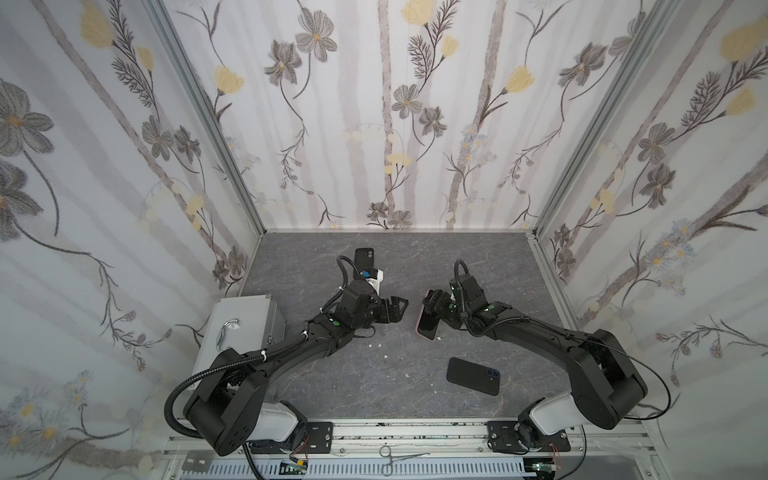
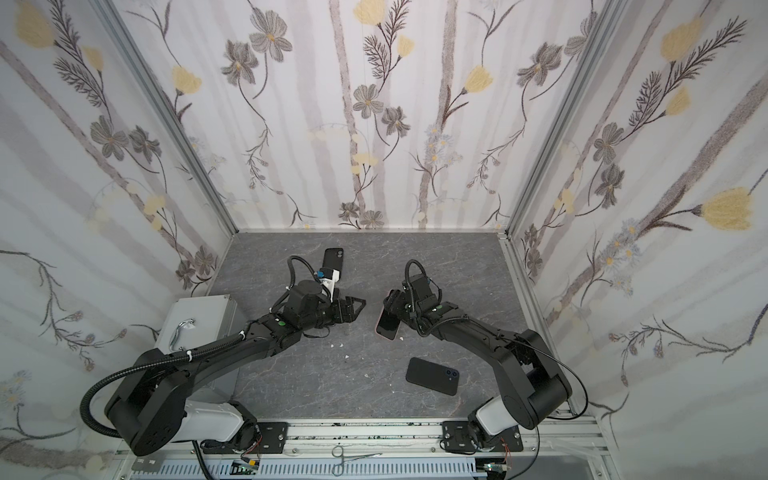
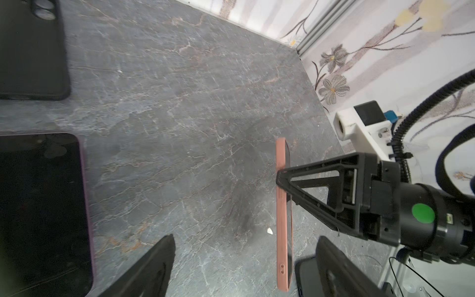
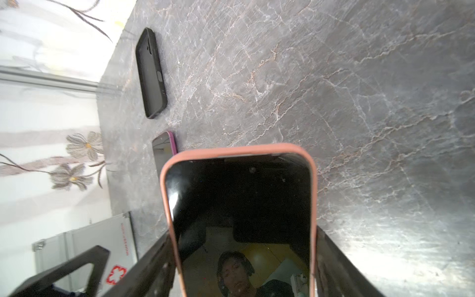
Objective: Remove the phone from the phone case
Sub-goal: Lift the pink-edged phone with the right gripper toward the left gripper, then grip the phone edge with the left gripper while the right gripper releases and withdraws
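Currently the phone (image 1: pixel 428 326), seated in its pink case (image 4: pixel 239 151), hangs tilted above the tabletop (image 1: pixel 374 374) between the two arms. The right hand (image 1: pixel 434 307) clamps the case by its long edges; the left hand (image 1: pixel 399 309) gapes empty just beside it.

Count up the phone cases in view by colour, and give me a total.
Black: 2, far case and near case
Pink case: 1
Total: 3
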Motion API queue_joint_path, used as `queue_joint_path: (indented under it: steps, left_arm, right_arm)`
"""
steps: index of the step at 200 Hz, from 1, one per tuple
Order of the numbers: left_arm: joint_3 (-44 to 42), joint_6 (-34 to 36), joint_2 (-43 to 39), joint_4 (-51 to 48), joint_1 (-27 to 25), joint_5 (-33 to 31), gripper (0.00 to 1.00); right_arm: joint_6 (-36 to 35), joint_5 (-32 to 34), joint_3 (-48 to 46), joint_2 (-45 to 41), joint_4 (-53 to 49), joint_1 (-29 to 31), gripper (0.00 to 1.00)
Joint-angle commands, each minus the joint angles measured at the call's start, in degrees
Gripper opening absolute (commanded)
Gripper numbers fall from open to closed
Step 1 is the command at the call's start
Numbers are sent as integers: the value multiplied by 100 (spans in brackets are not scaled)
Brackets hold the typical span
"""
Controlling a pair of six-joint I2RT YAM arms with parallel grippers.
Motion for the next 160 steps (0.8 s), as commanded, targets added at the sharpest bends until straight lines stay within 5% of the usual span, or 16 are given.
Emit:
queue_joint_path:
  steps: [1,62,160]
  left_arm:
    - [98,-55,216,485,-205,314,88]
    - [226,-145,956,884,-500,470,85]
    - [491,-153,1439,974,-647,635,44]
  right_arm:
    - [764,-400,-111,-116,668,-80,27]
    - [1654,-869,-785,-257,1741,-223,22]
    - [1867,-719,-1054,-626,1822,-429,20]
